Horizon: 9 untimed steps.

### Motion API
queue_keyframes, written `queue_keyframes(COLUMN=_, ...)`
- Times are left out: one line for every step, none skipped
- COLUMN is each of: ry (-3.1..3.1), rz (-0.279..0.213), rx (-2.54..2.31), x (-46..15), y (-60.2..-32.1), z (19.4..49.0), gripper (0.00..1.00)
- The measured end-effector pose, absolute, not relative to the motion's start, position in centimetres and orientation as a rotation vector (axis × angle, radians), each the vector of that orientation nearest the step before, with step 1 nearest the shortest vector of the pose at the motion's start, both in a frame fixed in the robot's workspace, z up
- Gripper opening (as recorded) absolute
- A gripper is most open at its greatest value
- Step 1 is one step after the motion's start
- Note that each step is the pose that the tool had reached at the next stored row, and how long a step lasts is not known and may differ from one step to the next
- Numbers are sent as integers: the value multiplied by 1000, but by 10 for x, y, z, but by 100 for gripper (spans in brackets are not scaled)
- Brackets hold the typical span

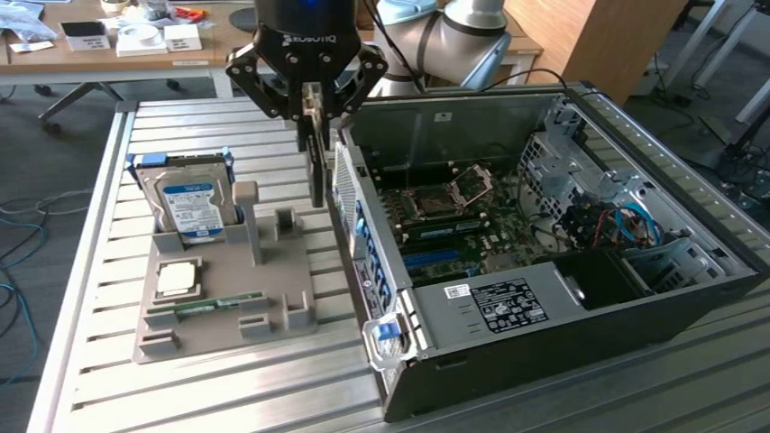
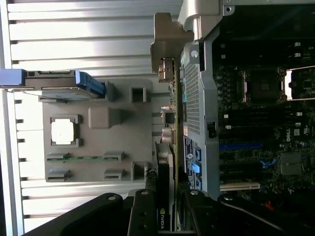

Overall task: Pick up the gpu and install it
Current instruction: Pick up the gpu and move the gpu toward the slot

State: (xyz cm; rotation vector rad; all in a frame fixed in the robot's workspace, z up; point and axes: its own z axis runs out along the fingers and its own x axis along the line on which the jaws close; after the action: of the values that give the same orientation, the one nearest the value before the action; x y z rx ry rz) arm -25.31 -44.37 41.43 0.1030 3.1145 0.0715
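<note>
Gpu (image 1: 316, 171) off gray tray (image 1: 229, 298), hanging edge-on from hand (image 1: 310, 113), fingers closed partway onto its top edge. Hovers above counter (image 1: 180, 397), just beside open computer case (image 1: 542, 271). Pickup done; not yet seated in slot.

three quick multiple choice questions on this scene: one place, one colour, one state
1. Where is the graphics card? a) on the floor b) plugged into the board c) in the pincer, beside the computer case
2. The hard drive label is a) blue and white b) red c) yellow
3. The hard drive a) lies flat b) stands upright in the grey tray c) dangles
Answers: c, the pincer grips it outside the case; a, seen on its face; b, it stands on edge.
</note>
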Motion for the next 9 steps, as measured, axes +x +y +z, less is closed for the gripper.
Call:
queue_keyframes(ry=3114, rz=72, rx=103, x=-251, y=-444, z=414, gripper=27)
queue_keyframes(ry=3114, rz=72, rx=103, x=-249, y=-444, z=414, gripper=27)
queue_keyframes(ry=3114, rz=71, rx=103, x=-247, y=-444, z=414, gripper=27)
queue_keyframes(ry=3114, rz=71, rx=103, x=-245, y=-444, z=414, gripper=27)
queue_keyframes(ry=3114, rz=72, rx=103, x=-243, y=-443, z=414, gripper=27)
queue_keyframes(ry=3114, rz=71, rx=103, x=-240, y=-443, z=414, gripper=27)
queue_keyframes(ry=3115, rz=71, rx=103, x=-238, y=-443, z=414, gripper=27)
queue_keyframes(ry=3114, rz=71, rx=103, x=-236, y=-443, z=414, gripper=27)
queue_keyframes(ry=3114, rz=71, rx=103, x=-234, y=-443, z=414, gripper=27)
